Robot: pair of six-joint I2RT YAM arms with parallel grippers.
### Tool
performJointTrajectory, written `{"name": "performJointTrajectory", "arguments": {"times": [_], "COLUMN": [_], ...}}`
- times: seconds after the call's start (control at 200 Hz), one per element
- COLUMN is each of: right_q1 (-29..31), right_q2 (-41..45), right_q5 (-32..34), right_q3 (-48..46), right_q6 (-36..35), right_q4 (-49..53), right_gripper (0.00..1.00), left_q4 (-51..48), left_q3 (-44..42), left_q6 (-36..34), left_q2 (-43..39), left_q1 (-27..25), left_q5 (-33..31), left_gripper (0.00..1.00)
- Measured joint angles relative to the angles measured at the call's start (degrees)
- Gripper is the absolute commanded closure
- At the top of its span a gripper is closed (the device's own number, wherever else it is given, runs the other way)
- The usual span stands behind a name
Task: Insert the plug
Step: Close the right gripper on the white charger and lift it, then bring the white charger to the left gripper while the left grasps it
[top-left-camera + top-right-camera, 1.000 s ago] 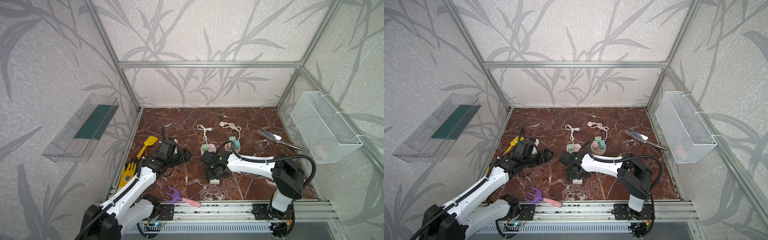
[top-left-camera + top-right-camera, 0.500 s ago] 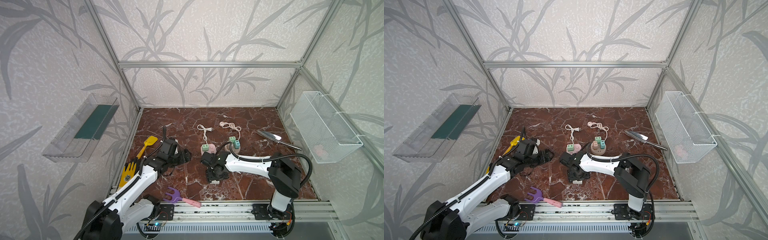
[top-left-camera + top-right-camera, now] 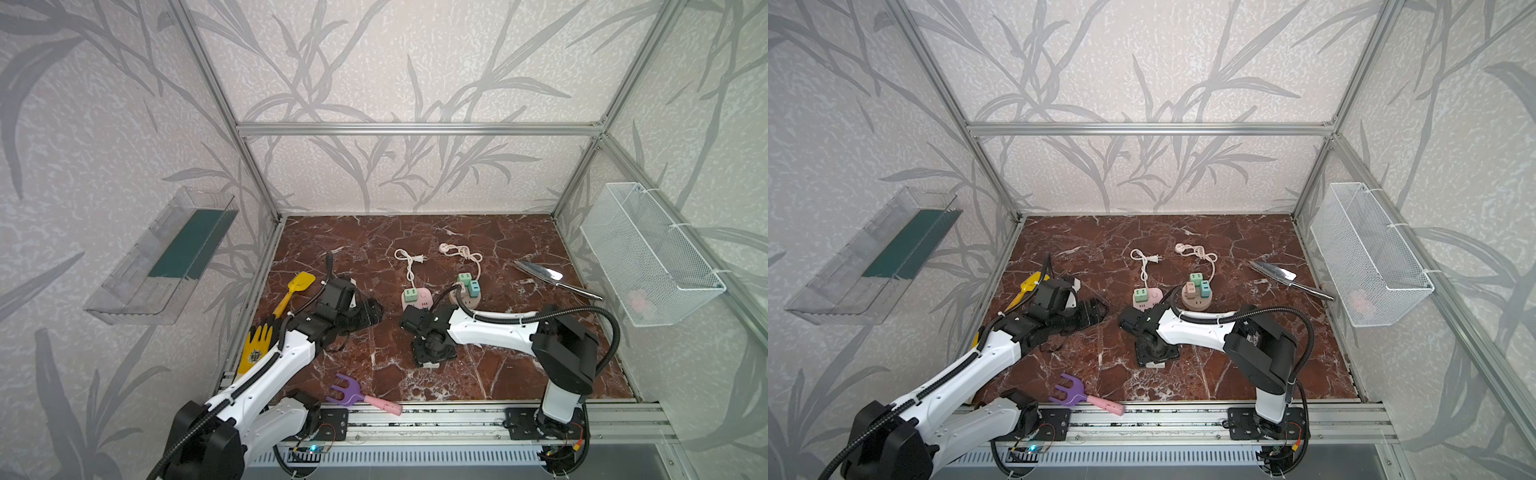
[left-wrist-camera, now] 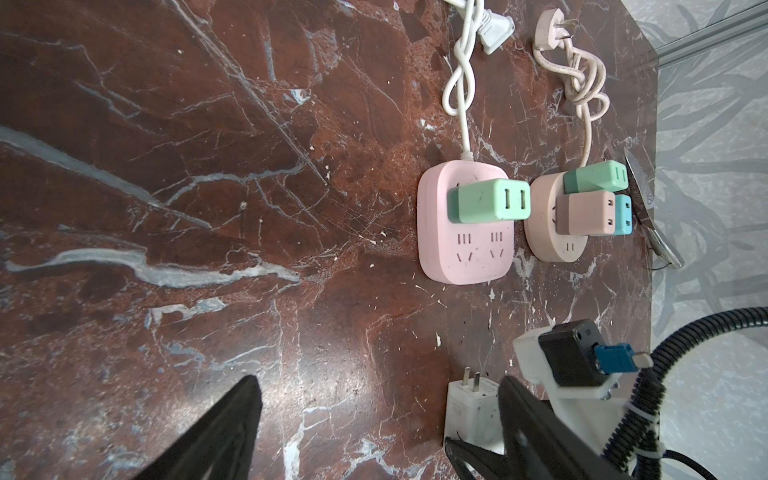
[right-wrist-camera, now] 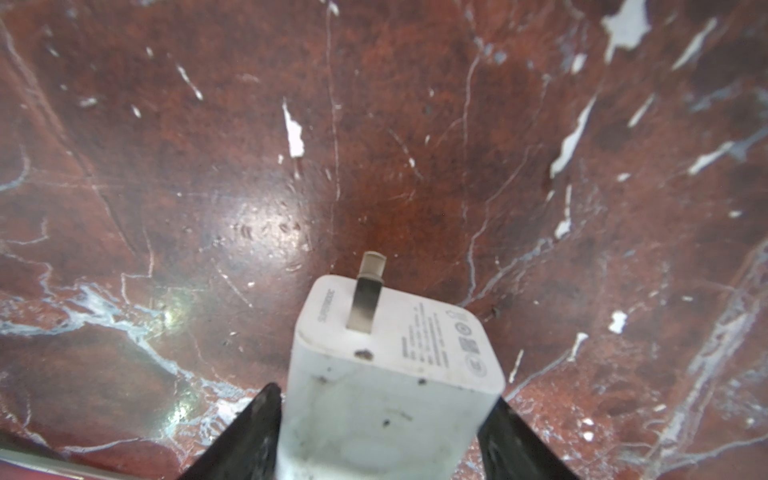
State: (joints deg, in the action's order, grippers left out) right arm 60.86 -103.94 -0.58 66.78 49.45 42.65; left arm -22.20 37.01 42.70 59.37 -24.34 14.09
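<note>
Checking the right gripper (image 5: 384,397) first, we find its two black fingers (image 5: 249,436) pressed against opposite sides of the white plug (image 5: 395,374). This is a pinch on the body, with the flat prongs (image 5: 368,299) pointing away from the wrist, roughly along the counter (image 5: 208,166). We cannot tell whether the plug rests on the marble or sits just above it. In both top views this gripper points down at the middle of the counter, near the front rail (image 3: 457,415), and only a white edge of the plug shows beneath it.

The plug sits on the rail side of the pink power strip (image 4: 440,257), near it but apart. We see a green adapter (image 4: 486,205) seated in the strip, and two outlets (image 4: 497,246) beside it stand free. Just beside the strip is the round socket (image 4: 552,245), which carries three adapters (image 4: 582,214) — green, dusty pink and blue.

The left gripper (image 4: 377,380) is spread wide, with only bare counter between its fingers. In a top view we find it low over the counter, left of the strip.

Along the left edge lie a yellow shovel (image 3: 297,286) and a yellow glove (image 3: 255,349). A purple rake (image 3: 353,390) lies by the front rail, and a metal trowel (image 3: 544,274) lies at the right.
</note>
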Motion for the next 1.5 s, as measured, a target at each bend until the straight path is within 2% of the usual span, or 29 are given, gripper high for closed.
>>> {"name": "performJointTrajectory", "arguments": {"times": [0.225, 0.32, 0.405, 0.49, 0.58, 0.665, 0.85, 1.0, 1.115, 1.23, 1.5], "right_q1": [0.0, 0.0, -0.3, -0.9, -2.7, -6.1, -16.9, -20.3, -20.2, -20.1, -19.0], "right_q2": [-0.2, -0.8, -1.3, -1.3, -1.0, 0.8, 9.5, 16.4, 19.6, 22.1, 23.4], "right_q5": [-0.5, -0.6, -1.2, -2.4, -5.3, -11.5, -32.9, -41.0, -42.9, -41.9, -35.0], "right_q3": [0.0, 0.0, 0.1, 0.2, 0.0, -2.1, -10.2, -9.6, -6.6, -5.7, -5.4], "right_q6": [-1.1, -2.1, -3.1, -4.2, -6.0, -8.3, -14.3, -21.7, -28.5, -33.0, -36.0], "right_q4": [0.0, 0.3, 0.7, 0.9, 0.6, -2.3, -10.7, -10.5, -7.2, -5.2, -3.1], "right_gripper": [0.32, 0.4, 0.55, 0.81, 1.0, 1.0, 1.0, 1.0, 1.0, 1.0, 1.0], "left_q4": [0.0, -0.1, 0.0, 0.0, -0.1, -0.1, 0.7, 1.8, 2.4, 1.8, -3.6], "left_q3": [0.0, 0.1, 0.4, 0.5, 0.9, 1.7, 3.3, 5.8, 8.0, 9.2, 11.5], "left_q6": [0.0, 0.0, 0.0, 0.0, -0.2, -0.7, -1.1, -0.3, 1.9, 4.8, 10.1], "left_q2": [0.0, 0.0, 0.0, 0.0, 0.0, 0.0, -0.6, -0.3, 0.6, 0.7, 0.3], "left_q1": [-0.1, -0.2, -0.2, -0.3, -0.3, -0.4, -0.4, -0.4, -0.4, -0.5, -0.6], "left_q5": [0.0, 0.0, 0.0, 0.0, 0.2, 1.1, 7.4, 16.1, 23.5, 28.6, 34.4], "left_gripper": [0.13, 0.13, 0.13, 0.13, 0.14, 0.15, 0.16, 0.16, 0.19, 0.2, 0.22]}}
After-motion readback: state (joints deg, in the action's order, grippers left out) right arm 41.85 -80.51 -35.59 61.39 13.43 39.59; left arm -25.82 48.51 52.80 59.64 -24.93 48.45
